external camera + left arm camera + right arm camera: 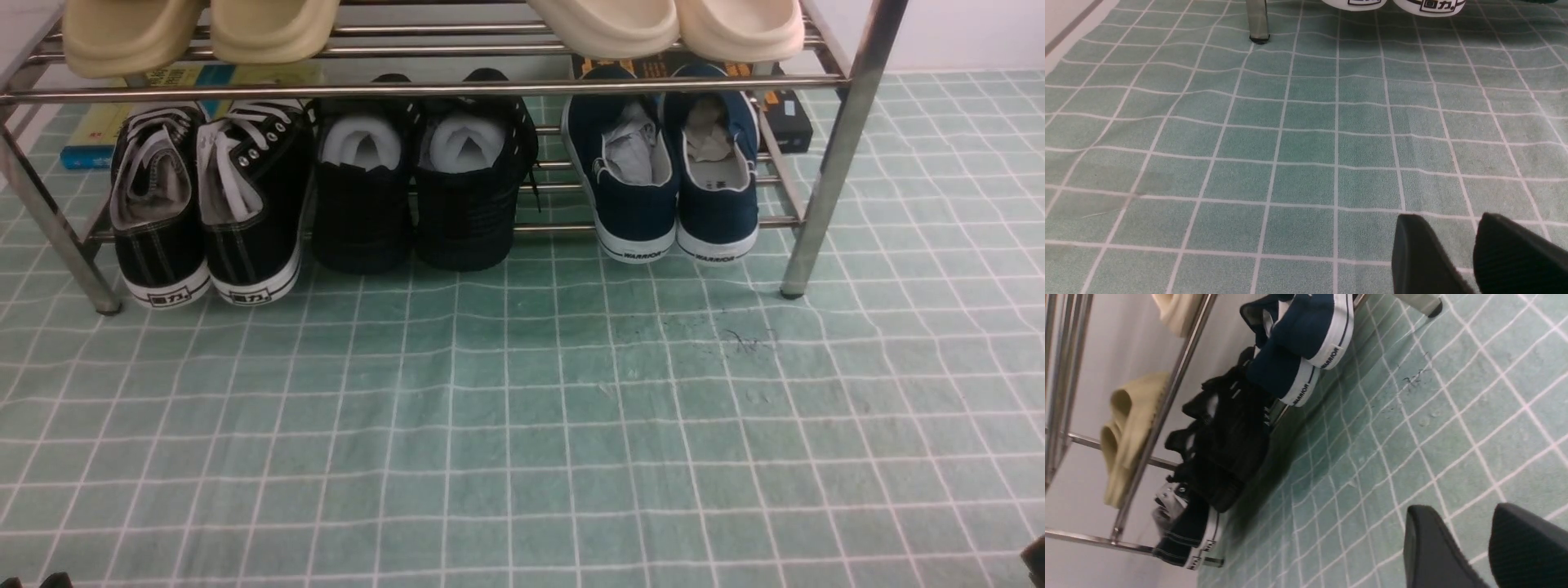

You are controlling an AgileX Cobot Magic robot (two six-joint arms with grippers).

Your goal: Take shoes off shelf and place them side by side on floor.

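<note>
Free room before the shelf (555,228). The floor (522,425) in front lies open across its full width, so you may pass anywhere there. The navy shoes (673,184) stand on the lower tier, heels outward, reachable from the front. Above them, the upper front rail (702,82) and the cream slides (665,24) limit your height. The chrome leg (833,163) stands near their right side. The all-black shoes (424,192) stand near their left, a narrow gap between.

"WARRIOR" stands in dark capitals on the white heel strip of both navy shoes (633,208), right of centre in the front view. The black lace-up sneakers (245,237) at left bear heel tabs reading "回力". Print on the book (90,135) at upper left is unreadable.
</note>
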